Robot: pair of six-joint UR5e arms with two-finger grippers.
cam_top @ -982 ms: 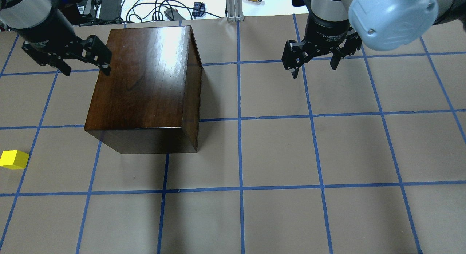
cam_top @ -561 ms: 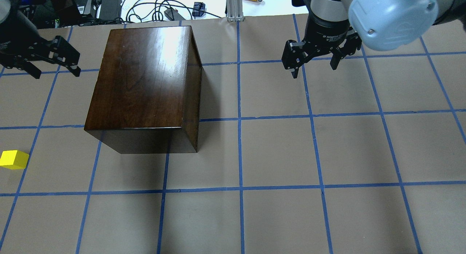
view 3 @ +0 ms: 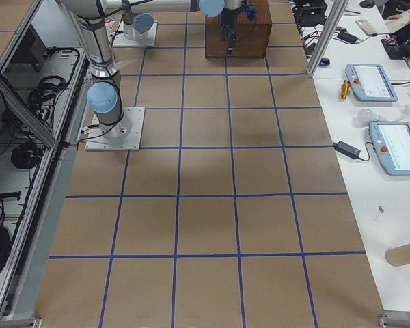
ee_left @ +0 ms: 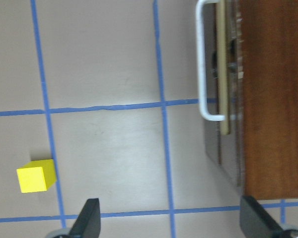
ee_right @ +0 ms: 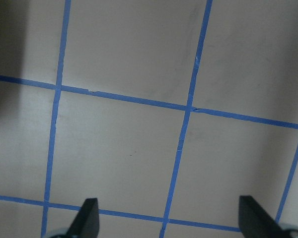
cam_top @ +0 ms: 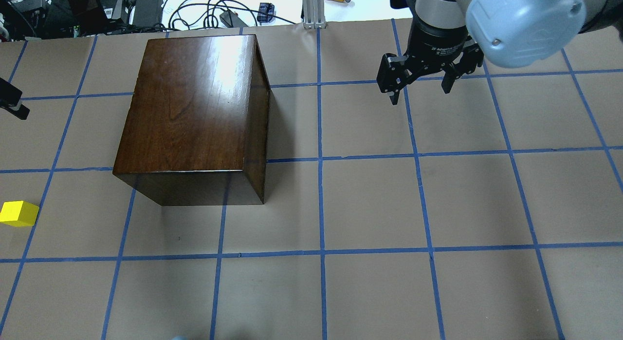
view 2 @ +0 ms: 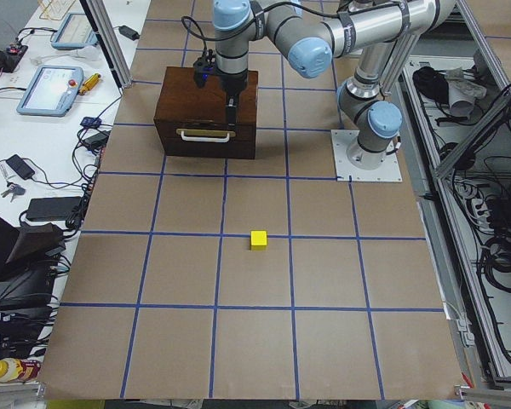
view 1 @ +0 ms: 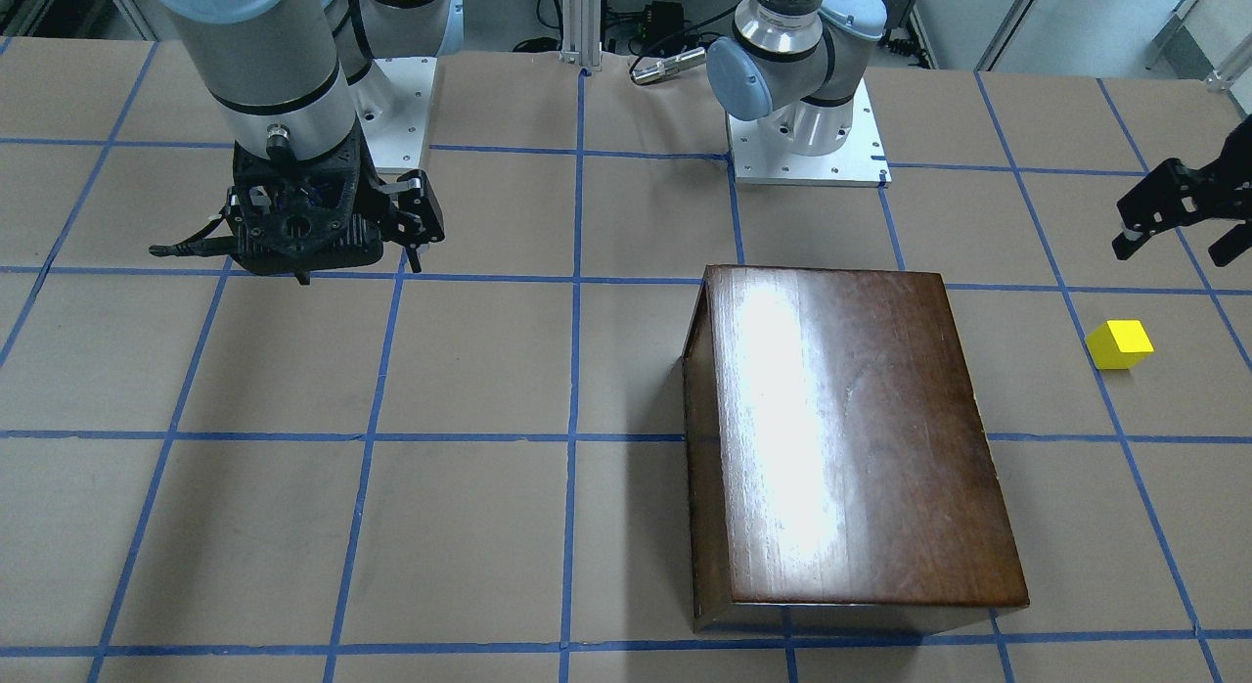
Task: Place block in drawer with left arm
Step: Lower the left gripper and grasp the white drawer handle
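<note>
The yellow block (cam_top: 18, 213) lies on the table left of the dark wooden box (cam_top: 194, 101); it also shows in the front view (view 1: 1120, 343) and the left wrist view (ee_left: 36, 175). The drawer (ee_left: 223, 74) sits shut in the box, its pale handle (ee_left: 208, 59) facing the block's side. My left gripper (view 1: 1176, 248) hangs open and empty above the table, between box and block and slightly farther from the robot than the block; the wrist view shows its fingers (ee_left: 89, 220) spread. My right gripper (cam_top: 420, 94) is open and empty, far right of the box.
The table is brown paper with a blue tape grid (cam_top: 321, 160). Cables and power bricks (cam_top: 146, 9) lie past the far edge. The arm bases (view 1: 802, 135) stand on the robot's side. The box is the only tall obstacle.
My left gripper has moved left, away from the box's far-left corner, until only a fingertip shows at the overhead view's left edge. The right arm, box and block have not moved.
</note>
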